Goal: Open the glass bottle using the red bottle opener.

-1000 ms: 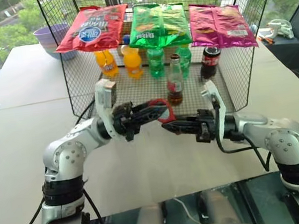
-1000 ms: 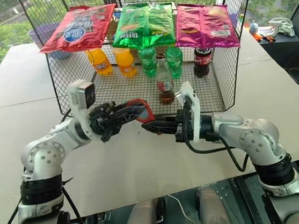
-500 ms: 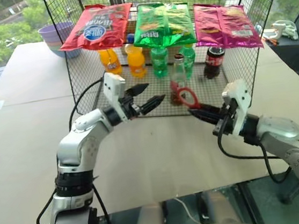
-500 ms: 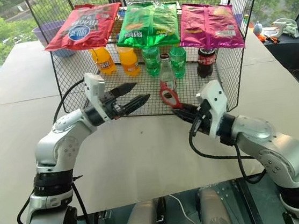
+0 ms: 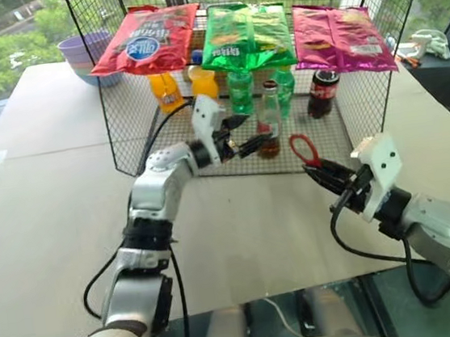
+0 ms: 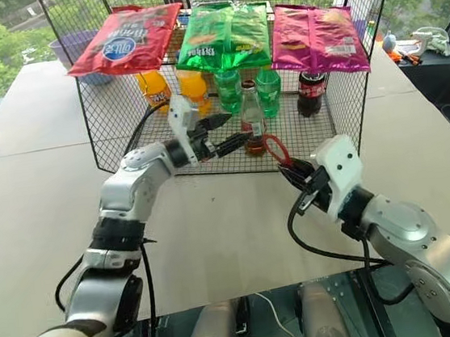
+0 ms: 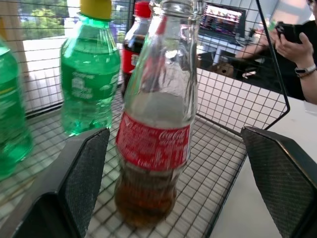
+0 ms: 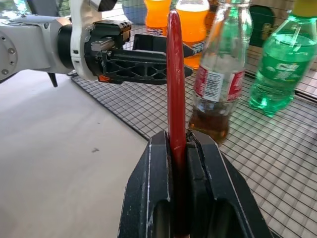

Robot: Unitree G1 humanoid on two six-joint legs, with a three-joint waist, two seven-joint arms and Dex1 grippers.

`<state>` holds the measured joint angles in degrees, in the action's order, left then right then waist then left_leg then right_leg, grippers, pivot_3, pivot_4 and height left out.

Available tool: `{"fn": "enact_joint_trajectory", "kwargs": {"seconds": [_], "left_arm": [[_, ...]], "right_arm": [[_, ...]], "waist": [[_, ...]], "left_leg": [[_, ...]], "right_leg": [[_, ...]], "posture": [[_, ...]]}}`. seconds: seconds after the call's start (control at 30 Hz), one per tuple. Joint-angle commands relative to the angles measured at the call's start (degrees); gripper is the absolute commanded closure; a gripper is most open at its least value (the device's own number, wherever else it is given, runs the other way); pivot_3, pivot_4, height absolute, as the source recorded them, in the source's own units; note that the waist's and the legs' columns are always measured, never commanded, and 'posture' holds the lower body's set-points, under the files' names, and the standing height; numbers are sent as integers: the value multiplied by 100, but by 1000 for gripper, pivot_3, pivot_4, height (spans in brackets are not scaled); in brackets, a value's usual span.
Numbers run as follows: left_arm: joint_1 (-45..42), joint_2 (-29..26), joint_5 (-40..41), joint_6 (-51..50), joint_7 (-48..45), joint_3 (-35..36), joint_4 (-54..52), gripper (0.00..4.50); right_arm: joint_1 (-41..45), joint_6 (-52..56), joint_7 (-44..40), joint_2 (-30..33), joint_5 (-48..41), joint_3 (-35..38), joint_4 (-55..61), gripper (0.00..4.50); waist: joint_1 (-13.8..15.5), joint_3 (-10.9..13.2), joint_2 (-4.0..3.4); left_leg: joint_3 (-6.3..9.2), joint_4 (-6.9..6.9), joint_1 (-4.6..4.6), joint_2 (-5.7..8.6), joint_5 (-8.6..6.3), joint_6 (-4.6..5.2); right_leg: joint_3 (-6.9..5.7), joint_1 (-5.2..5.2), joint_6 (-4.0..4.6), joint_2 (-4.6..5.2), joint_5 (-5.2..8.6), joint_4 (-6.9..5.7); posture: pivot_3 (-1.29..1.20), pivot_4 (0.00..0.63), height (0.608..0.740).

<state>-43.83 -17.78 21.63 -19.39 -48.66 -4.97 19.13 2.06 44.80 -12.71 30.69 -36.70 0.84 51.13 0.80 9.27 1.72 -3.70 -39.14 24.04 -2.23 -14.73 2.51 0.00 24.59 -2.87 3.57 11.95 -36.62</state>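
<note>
Reaching left gripper (image 5: 247,136) agape at glass bottle (image 5: 267,120) | right gripper (image 5: 323,173) clamps red bottle opener (image 5: 305,150)

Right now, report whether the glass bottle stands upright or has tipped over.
Upright. The glass bottle stands on its base on the wire rack floor, neck pointing up, brown liquid settled level at the bottom.

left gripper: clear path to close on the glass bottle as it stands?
Probably yes. The left gripper is open, its fingers on either side of the glass bottle with nothing between. The green bottle stands behind, apart. The right gripper holds the red bottle opener well aside.
</note>
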Motion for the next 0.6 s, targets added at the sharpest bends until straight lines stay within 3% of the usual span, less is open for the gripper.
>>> {"fn": "enact_joint_trajectory", "kwargs": {"seconds": [0.03, 0.27, 0.37, 0.43, 0.6], "left_arm": [[-394, 153, -267, 550, -100, -17, 550, 97], [-1010, 571, -631, 1300, -181, 26, 1866, 97], [-1122, 639, -694, 1471, -303, 51, 2192, 1051], [-1147, 642, -694, 1543, -396, 96, 2290, 1999], [-936, 402, -144, 1065, -1202, 303, 1496, 2025]], "right_arm": [[-87, -27, 123, -12, 33, 164, 377, 4500], [-283, 55, 418, -71, 78, 195, 662, 4500], [-350, 96, 518, -93, 72, 229, 777, 4500], [-414, 116, 567, -89, 70, 274, 841, 4500], [-490, 91, 578, -63, 59, 365, 858, 4500]], "waist": [[-6, 0, 0], [-4, 1, 1], [-4, 1, 1], [-5, 0, 1], [-11, 1, 1]], "left_leg": [[0, 0, 1, 0, 0, 0], [0, -1, 14, 0, 0, 1], [2, -2, 23, 0, 0, 1], [4, -3, 30, 0, 0, 1], [9, -5, 45, 0, 0, 1]], "right_leg": [[0, 0, -2, 0, -1, 0], [-8, 3, -6, -1, -3, 8], [-15, 7, -11, -1, -6, 10], [-18, 10, -21, -1, -13, 13], [-24, 20, -22, -1, -14, 16]], "posture": [[0, 150, 740], [0, 150, 740], [0, 150, 740], [0, 150, 740], [0, 150, 740]]}}
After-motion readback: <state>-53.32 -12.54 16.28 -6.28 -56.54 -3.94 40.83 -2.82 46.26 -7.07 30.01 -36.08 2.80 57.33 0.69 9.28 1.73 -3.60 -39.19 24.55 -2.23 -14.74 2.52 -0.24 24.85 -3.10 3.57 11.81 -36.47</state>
